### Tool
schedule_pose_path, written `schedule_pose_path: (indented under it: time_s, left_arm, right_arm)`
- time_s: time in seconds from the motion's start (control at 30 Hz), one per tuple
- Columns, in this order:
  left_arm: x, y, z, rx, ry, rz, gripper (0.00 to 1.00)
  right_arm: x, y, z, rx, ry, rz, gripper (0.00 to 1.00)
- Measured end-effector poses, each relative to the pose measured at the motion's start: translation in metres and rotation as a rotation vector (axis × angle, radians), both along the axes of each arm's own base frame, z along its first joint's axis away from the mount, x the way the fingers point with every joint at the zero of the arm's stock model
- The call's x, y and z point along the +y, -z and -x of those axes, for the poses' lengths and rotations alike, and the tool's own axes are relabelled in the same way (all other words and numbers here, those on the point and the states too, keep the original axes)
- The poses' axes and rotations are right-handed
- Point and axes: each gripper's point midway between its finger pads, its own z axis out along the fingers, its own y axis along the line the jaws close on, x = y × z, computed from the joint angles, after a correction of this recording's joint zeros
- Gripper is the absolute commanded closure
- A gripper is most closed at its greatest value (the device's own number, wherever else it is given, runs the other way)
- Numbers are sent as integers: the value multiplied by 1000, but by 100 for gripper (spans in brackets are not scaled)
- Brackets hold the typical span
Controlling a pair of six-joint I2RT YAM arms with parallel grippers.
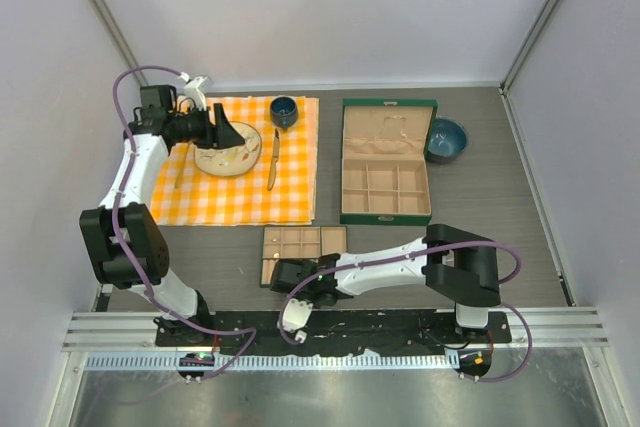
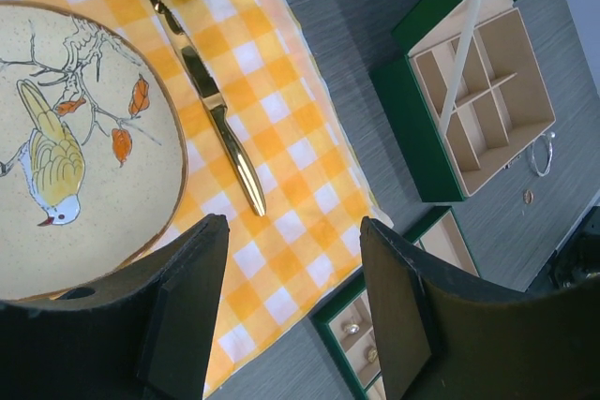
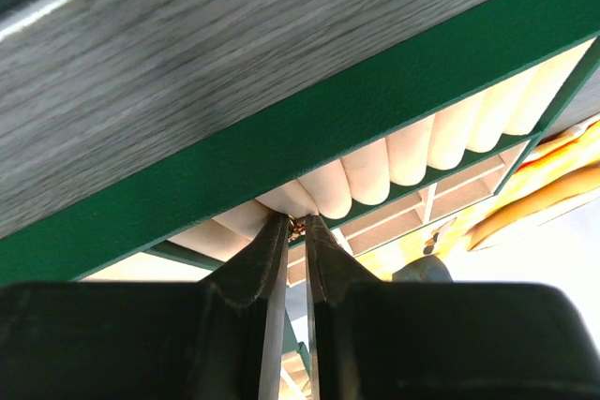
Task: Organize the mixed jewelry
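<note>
right end effector [image 3: 295, 222] clamps a tiny gold ring [image 3: 296, 229] by the tray [image 3: 375, 110]; looks light, stiff, slippery, so pinch across its band.

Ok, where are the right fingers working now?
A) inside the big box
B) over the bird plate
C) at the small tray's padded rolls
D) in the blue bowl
C: the right fingers pinch a tiny gold piece at the rolls of the small tray.
</note>
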Motion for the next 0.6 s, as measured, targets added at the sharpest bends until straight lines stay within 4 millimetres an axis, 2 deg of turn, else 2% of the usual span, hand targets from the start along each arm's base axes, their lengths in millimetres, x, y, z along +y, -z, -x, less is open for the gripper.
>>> schedule_pose_path:
  time_s: [0.17, 0.6]
  left_arm:
    - [0, 5, 3, 15, -1, 2, 38]
    - [1, 5, 3, 14, -2, 6, 37]
  right_arm:
    - [0, 0, 1, 12, 27, 3, 76]
    - [3, -4, 14, 99, 76, 8, 61]
